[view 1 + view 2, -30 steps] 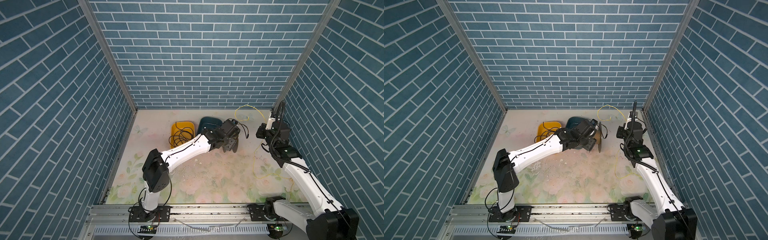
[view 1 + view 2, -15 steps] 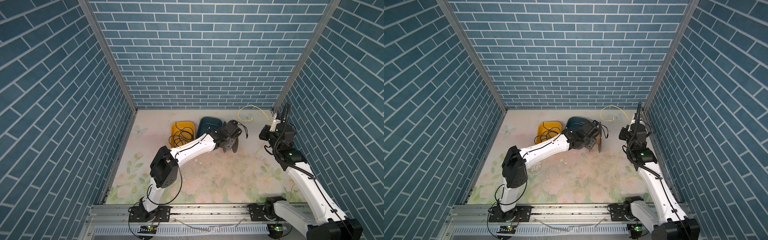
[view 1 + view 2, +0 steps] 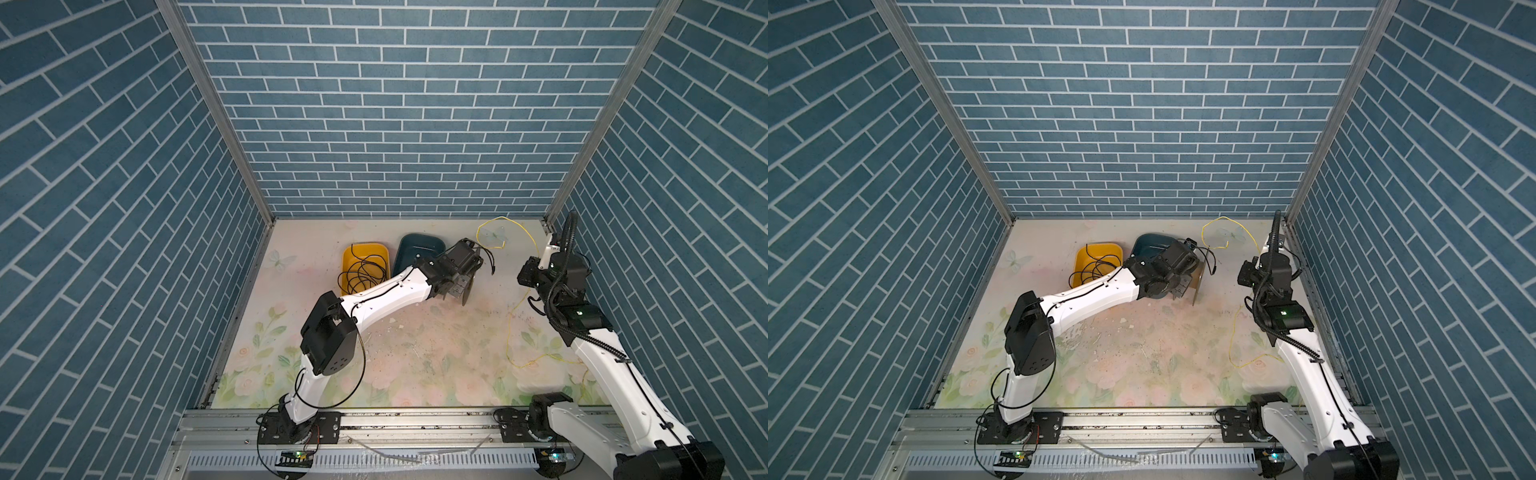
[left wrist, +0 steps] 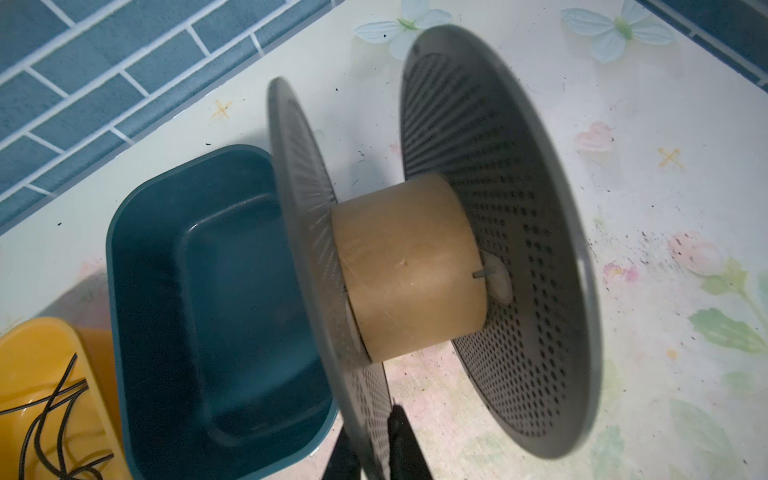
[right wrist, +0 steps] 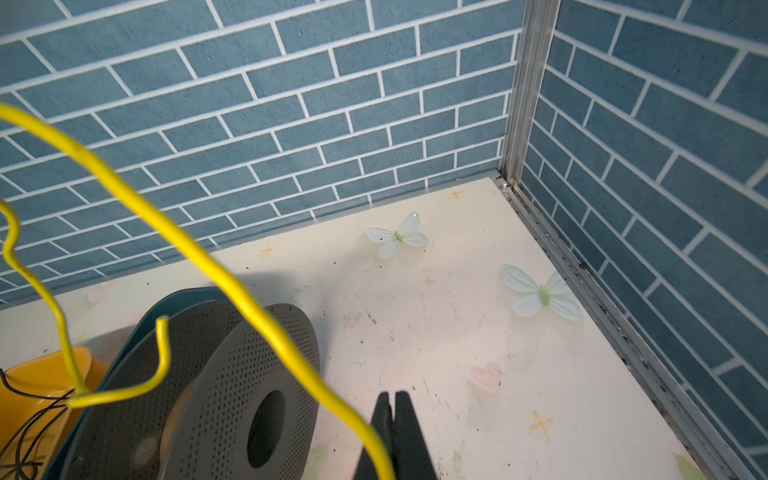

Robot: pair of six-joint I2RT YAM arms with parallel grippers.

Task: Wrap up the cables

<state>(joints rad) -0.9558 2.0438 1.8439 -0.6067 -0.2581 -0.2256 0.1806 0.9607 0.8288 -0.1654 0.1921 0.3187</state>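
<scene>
The yellow cable [image 5: 183, 239] arcs through the air from near the spool to my right gripper [image 5: 392, 436], which is shut on it. Below that grip, in both top views, the cable [image 3: 508, 332] hangs to the floor and trails there. Its loose, curled end [image 5: 164, 332] hangs in front of the spool [image 5: 232, 395]. The spool [image 4: 407, 270] has a brown core between two grey perforated flanges and stands on edge. My left gripper [image 4: 374, 440] is shut on the rim of one flange [image 4: 365, 395]. In both top views the left gripper [image 3: 461, 286] sits mid-floor and the right gripper [image 3: 524, 276] near the right wall.
A dark blue tub [image 3: 419, 245] stands beside the spool, with no contents showing. Next to it, a yellow tray [image 3: 365, 257] holds a tangle of thin black wires [image 3: 361, 274]. The brick side wall [image 3: 665, 249] is close behind the right arm.
My left gripper has closed on the spool's flange, and the left arm's elbow has shifted right. The right gripper shifted slightly toward the front, still holding the yellow cable.
</scene>
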